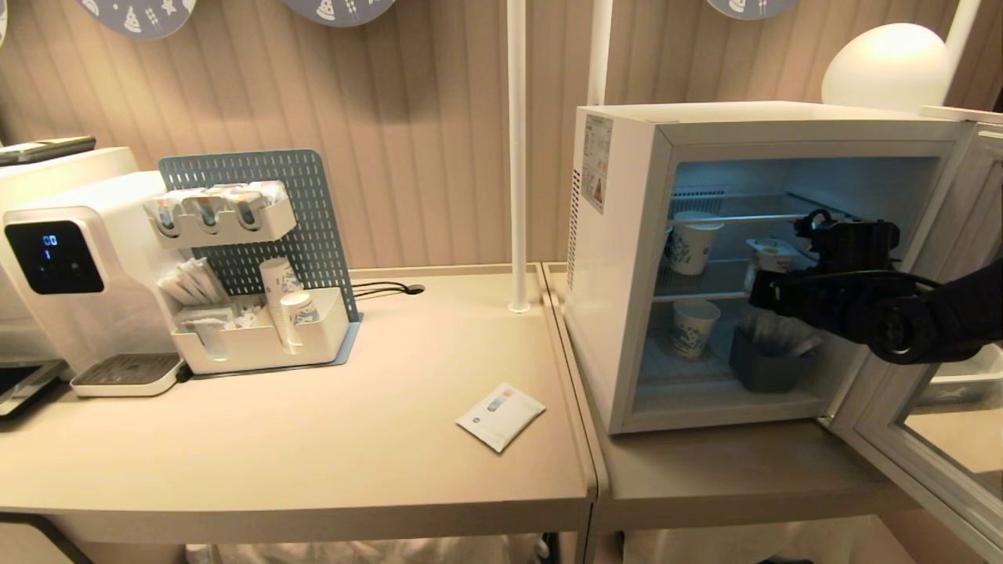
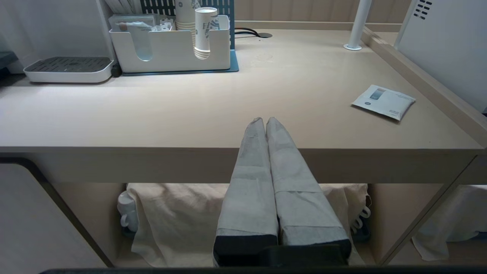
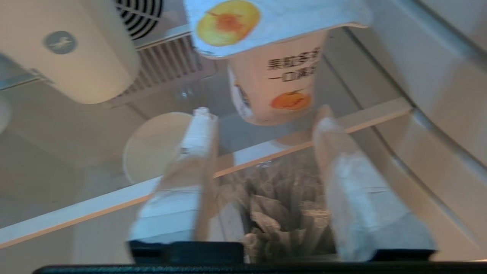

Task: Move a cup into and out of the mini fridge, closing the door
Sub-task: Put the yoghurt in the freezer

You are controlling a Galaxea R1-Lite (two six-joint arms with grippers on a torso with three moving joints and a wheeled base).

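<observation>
**Yogurt cup on the lower shelf, right gripper spread just short of it**

Standing on the lower glass shelf (image 1: 705,294) of the mini fridge (image 1: 627,258), toward the right side: the yogurt cup (image 1: 772,254), upright, foil lid on top. Further left on the same shelf, a printed paper cup (image 1: 693,243); below, a second paper cup (image 1: 693,327) and a grey bin (image 1: 764,364) of sachets. Door (image 1: 932,439) swung wide open to the right.

Right gripper (image 3: 262,121) reaching into the fridge at shelf height, fingers (image 3: 198,129) apart on either side of the cup's base, no contact visible, nothing held. Left gripper (image 2: 265,121) parked low at the near table edge, closed and empty.

Likely light, thin-walled and easily dented; smooth tapered sides, so apt to slip downward out of a loose grip. Best taken around the body just under the wide rim, gently, never on the foil lid, which would puncture. Easily tipped on the glass shelf by a nudge.
</observation>
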